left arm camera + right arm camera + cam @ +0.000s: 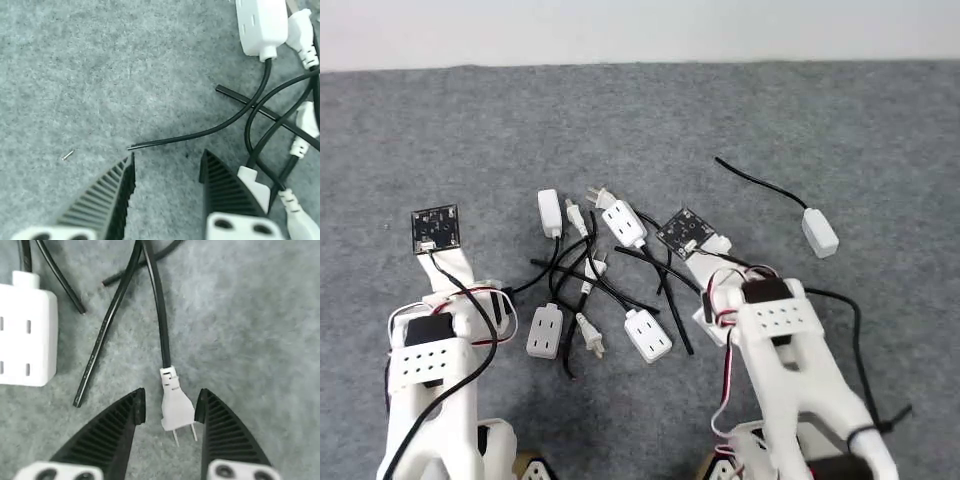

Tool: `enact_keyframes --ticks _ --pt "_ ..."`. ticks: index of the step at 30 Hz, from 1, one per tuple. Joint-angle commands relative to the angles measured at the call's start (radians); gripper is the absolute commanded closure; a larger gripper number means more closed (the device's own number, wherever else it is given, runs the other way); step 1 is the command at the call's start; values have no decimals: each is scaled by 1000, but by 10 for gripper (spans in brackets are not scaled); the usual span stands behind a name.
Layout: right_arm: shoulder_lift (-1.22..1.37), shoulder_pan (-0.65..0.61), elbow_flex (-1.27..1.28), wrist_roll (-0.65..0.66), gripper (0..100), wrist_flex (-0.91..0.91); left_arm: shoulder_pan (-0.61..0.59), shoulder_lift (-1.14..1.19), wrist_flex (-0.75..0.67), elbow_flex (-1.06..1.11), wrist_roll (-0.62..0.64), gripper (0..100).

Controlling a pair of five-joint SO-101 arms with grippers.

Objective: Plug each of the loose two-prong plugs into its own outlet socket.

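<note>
Looking down in the high view: finding the left arm and the right arm flanking a tangle of black cords on the grey mat. Picking out loose plugs and white outlet blocks mixed together, none plainly plugged in. Noting a lone white block lying well apart on the right arm's side. Getting the whole layout here, though the prong directions are too small to tell.

Turning to the left wrist view: seeing the left gripper partly open and holding nothing, hanging over bare mat with a cut cord end just ahead of its tips. Catching an upturned outlet block farther off, and a white outlet block just beside the outer face of one finger.

Turning to the right wrist view: finding the right gripper partly open and straddling a two-prong plug, apparently not yet pressing it. Reading the detail lost from above: prongs pointing back toward the wrist, cord running away, a slotted block near but apart.

Judging the step in hand as the first grasp. Expecting the next move to call for closing on the plug's body clear of the prongs, then lifting and turning the prongs toward free slots, perhaps with the left gripper steadying that block.
</note>
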Motion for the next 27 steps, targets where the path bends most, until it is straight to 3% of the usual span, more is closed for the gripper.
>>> enact_keyframes --ticks 1,7,13,22,27 --pt "56 -1 -58 84 829 -28 -3 -11 -55 1 -26 801" --pt "151 31 -81 209 829 -61 -2 -11 -63 5 -54 801" --pt "288 76 -176 218 829 -102 -2 -11 -63 7 -57 801" --pt "390 71 -290 219 831 -1 -2 -11 -64 8 -60 801" --pt "394 61 -290 219 979 -7 -2 -11 -64 8 -60 801"
